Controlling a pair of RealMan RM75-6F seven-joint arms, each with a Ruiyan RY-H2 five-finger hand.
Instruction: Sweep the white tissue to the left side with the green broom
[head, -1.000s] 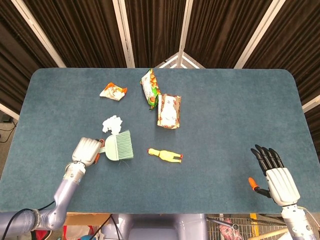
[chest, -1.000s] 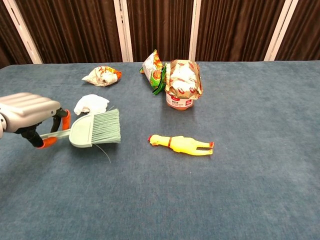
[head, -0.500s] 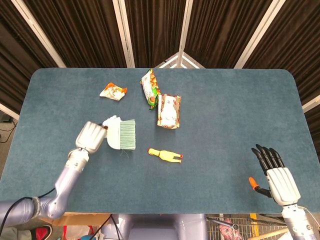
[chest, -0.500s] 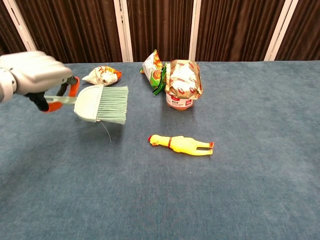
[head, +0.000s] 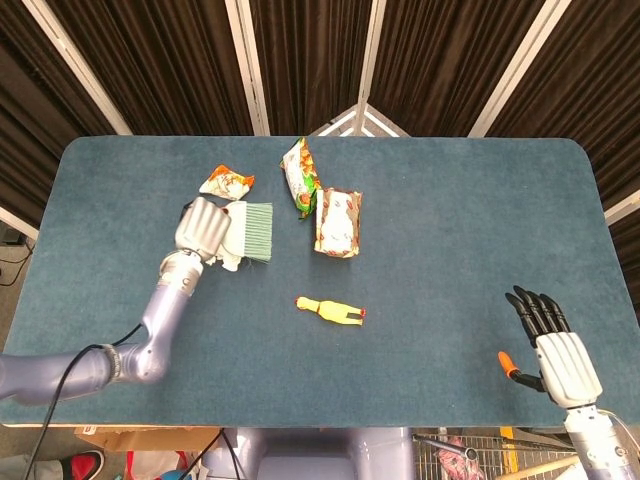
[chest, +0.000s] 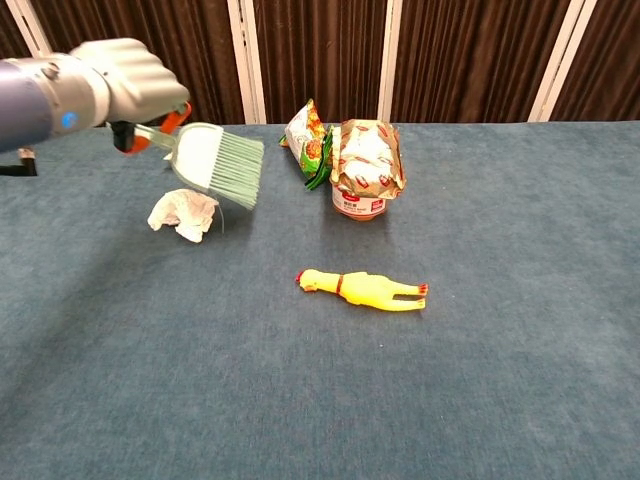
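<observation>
Gripping the green broom (chest: 215, 163) by its handle, the left hand (chest: 128, 80) hangs above the white tissue (chest: 183, 214) — featherlight, crumpled, best nudged from its right edge; the right hand (head: 560, 360) rests with fingers spread, holding nothing.

I can't read any print; the label on the jar (chest: 366, 170) is too blurred.

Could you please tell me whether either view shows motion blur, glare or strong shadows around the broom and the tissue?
Chest view: the left hand and green broom look slightly soft; the white tissue is sharp, with a faint shadow beneath it. Head view: even lighting, no glare on the table, and the tissue is mostly hidden under the broom.
</observation>
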